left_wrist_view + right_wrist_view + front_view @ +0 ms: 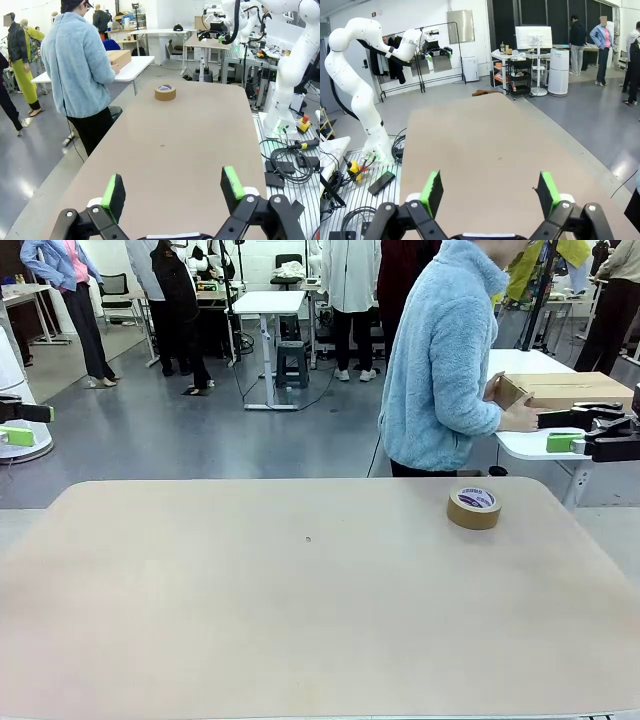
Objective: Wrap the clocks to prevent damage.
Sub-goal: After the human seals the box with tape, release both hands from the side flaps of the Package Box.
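The clocks are out of view. My left gripper (20, 424) hangs open at the left edge of the table (300, 620), with nothing between its green pads (114, 190). My right gripper (565, 431) stands open at the far right, level with the person's side table, and is empty too. In the right wrist view its pads (432, 192) frame bare tabletop. A person in a light blue fleece (440, 360) stands at the far side, turned away, with both hands on a brown cardboard box (570, 390).
A brown tape roll (474, 507) lies flat near the table's far right corner. The box rests on a white side table (530, 445) beyond that corner. Cables and small devices (287, 165) lie by the right arm's base.
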Tool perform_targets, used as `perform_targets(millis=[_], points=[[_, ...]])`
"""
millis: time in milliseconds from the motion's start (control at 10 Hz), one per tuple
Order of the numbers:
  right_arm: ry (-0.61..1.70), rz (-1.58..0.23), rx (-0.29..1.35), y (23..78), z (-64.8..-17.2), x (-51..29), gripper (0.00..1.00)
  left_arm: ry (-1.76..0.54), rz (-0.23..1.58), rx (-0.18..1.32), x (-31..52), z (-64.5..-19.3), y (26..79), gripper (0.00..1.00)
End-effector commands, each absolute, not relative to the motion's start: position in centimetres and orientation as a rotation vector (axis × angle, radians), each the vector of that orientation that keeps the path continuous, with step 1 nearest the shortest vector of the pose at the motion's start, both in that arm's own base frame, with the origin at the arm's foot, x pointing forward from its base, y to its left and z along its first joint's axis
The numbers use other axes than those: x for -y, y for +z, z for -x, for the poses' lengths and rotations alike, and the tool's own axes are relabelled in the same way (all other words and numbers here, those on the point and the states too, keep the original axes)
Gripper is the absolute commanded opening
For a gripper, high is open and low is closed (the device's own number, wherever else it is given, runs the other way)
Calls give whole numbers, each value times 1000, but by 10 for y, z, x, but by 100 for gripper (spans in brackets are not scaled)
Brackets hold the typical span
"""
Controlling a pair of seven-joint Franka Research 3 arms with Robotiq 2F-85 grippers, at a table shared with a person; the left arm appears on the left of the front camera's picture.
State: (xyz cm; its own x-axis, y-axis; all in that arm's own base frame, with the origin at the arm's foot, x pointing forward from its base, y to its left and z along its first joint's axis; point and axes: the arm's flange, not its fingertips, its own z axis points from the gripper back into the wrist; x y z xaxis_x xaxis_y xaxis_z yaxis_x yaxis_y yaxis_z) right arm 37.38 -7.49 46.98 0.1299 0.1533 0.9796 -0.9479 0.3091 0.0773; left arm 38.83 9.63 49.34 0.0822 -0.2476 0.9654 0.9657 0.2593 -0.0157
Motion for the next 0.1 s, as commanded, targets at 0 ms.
perform_targets(millis=[0], points=[[999, -914, 1135, 468, -373, 78, 100, -1094, 865, 1104, -97, -388, 493, 100]])
